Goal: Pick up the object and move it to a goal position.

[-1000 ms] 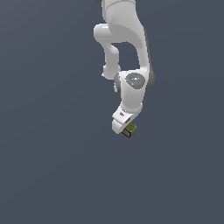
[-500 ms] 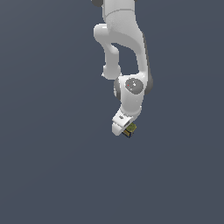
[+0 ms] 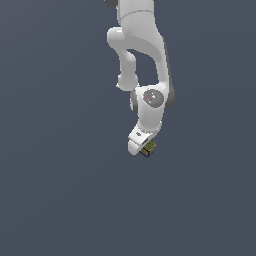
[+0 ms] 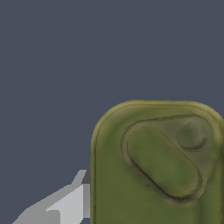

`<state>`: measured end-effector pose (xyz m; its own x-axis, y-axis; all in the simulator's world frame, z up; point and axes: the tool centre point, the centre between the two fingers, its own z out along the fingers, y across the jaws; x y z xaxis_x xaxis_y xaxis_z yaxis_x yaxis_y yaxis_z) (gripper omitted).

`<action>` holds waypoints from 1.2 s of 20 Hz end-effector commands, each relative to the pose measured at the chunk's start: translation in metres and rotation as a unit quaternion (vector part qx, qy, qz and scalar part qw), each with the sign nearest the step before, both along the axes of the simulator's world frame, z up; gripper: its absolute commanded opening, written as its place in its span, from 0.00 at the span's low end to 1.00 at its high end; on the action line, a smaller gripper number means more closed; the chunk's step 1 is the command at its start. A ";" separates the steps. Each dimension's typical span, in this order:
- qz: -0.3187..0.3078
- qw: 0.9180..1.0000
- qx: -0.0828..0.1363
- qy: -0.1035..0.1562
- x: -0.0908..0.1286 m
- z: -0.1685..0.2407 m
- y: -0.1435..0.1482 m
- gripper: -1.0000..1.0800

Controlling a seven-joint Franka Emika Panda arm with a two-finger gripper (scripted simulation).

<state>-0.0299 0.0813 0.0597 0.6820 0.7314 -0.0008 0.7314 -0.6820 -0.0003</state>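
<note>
Exterior view: white Panda arm [image 3: 142, 55] entering from 12 o'clock, folding down through a grey-capped joint to the hand a little below frame centre. Gripper [image 3: 145, 149] at the arm's low end, tipped toward 5 o'clock. Small object [image 3: 148, 147] tucked at the 4 o'clock side of the hand, touching the white housing; olive-green top visible, dark edges, a fleck of yellow on one side. Fingers themselves hidden behind hand and block, so spacing of the jaws not readable here. Plain slate-grey ground [image 3: 55, 190] all round, uniform, no shadow line under the block; whether the block is resting on the surface or lifted off it cannot be told. Wrist view: object [image 4: 157, 166] very close to the lens, filling the sector from centre out to 3 through 6 o'clock, cut by the frame edges. Olive-green face with rounded corners, paler rim, an oblong raised or sunken panel set on a diagonal, a small round dimple at its 1 o'clock end. One pale grey finger [image 4: 61, 205] showing at 7 o'clock, its tip meeting the block's edge. Opposite finger out of sight behind the block. Contact on one side only confirmed; clamped or merely alongside, cannot tell. Remaining frame the same flat grey ground [image 4: 52, 65].
</note>
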 end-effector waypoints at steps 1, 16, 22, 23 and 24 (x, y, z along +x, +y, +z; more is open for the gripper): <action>0.000 1.000 0.000 0.000 0.000 0.002 -0.001 0.00; 0.000 1.000 0.000 0.000 -0.024 0.068 -0.046 0.00; 0.000 1.000 0.000 0.000 -0.042 0.120 -0.080 0.00; 0.000 1.000 0.001 0.000 -0.045 0.129 -0.087 0.00; 0.000 1.000 0.001 0.000 -0.048 0.138 -0.093 0.00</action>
<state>-0.0737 -0.0023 0.1820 0.6821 0.7313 -0.0027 0.7313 -0.6821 -0.0032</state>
